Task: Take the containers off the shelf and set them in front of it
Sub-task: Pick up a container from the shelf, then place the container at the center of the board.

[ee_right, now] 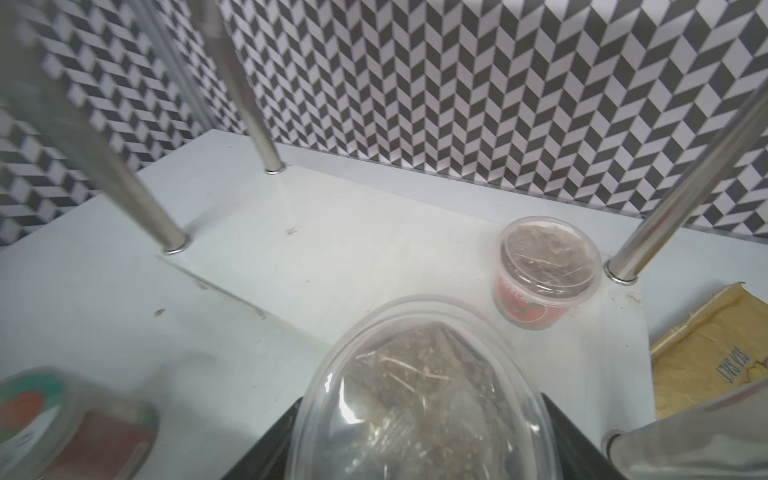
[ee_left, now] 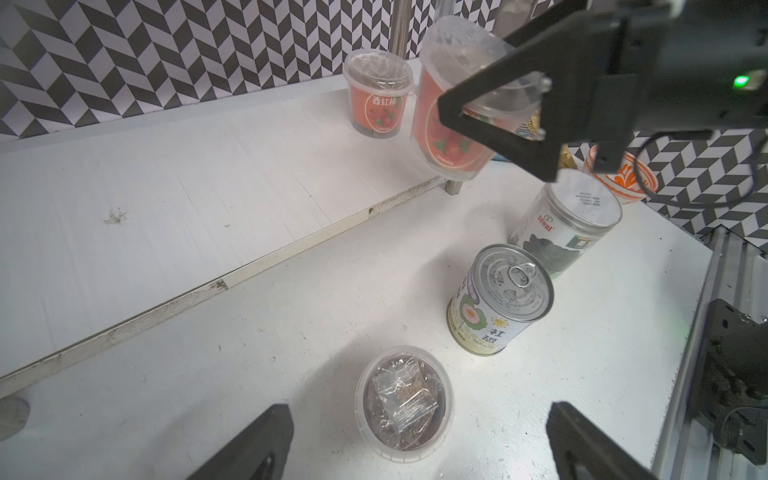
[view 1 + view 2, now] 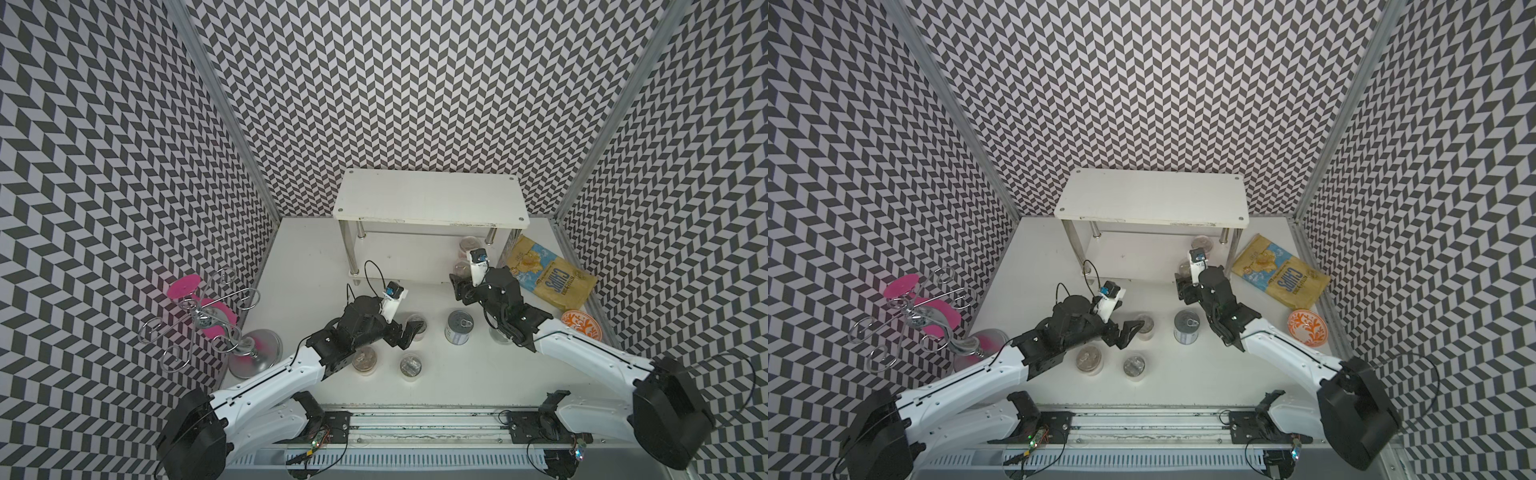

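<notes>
Five film-topped cups (image 3: 410,365) show, one "社恐" tin can (image 2: 498,299), one "Ideal" jar (image 2: 569,224). The right gripper (image 1: 424,440) clamps the tilted red cup (image 2: 444,124); the left gripper (image 2: 419,411) has its jaws apart.

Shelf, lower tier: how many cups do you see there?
2. One red-labelled cup stands upright beside the shelf's right rear leg; the tilted cup is gripped by the right gripper at the front edge.

The lower board (image 3: 399,259) lies open on the left; on the right a cup (image 3: 468,242), a leg (image 3: 491,235) and the bag (image 3: 548,278) crowd it.
</notes>
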Robot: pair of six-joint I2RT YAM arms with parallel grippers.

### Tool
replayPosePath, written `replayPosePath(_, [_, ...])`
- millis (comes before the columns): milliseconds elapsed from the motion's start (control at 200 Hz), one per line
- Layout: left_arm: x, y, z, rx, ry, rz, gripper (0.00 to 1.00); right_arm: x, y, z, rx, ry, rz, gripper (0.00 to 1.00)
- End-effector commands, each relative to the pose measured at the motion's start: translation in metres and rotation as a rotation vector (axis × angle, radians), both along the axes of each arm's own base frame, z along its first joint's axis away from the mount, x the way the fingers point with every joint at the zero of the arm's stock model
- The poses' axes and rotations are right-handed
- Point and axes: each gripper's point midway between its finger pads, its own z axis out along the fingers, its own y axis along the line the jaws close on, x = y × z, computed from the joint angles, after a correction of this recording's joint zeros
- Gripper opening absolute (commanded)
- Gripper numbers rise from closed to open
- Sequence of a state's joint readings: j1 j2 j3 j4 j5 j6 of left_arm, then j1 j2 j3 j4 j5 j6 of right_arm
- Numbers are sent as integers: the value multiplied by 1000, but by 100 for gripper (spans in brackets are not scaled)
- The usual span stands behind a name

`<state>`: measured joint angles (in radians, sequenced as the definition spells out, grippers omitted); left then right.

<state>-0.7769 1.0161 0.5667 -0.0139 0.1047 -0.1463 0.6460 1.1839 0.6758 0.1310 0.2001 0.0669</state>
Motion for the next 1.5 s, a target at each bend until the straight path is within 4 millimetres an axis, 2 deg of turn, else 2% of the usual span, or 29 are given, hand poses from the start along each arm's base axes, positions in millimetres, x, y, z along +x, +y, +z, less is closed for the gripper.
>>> replayPosePath(0, [2,-1,4,-13,-22,-14,100,-35,13,7,12,2,98,75])
replayPosePath(150, [6,1,8,-28,-18,-4,100,-79,16,-3,8,66,139,75])
replayPosePath(310, [6,1,10,-50,-13,-7,100,-121,19,-33,-12,176,166,74])
replayPosePath(426, [7,2,10,-53,-9,-6,100,-144,21,-50,-12,240,161,74])
replayPosePath(576, [8,1,12,-63,-6,-14,100,-168,23,-81,-30,348,136,74])
replayPosePath(706, [8,1,16,-62,-2,-15,100,-183,21,-90,-26,393,102,73])
replayPosePath(896, [8,0,14,-43,4,-35,100,-195,7,-115,-17,483,-5,75])
replayPosePath(1092, [7,2,12,-36,3,-33,100,-196,-8,-129,-27,508,-113,76])
replayPosePath(1247, [5,4,12,-32,1,-34,100,-192,-8,-139,-61,480,-128,79])
replayPosePath(1322, [6,6,9,-19,-1,-35,100,-189,-5,-137,-71,462,-128,80])
replayPosePath(1492, [5,8,9,-20,-1,-39,100,-186,-2,-141,-77,440,-126,87])
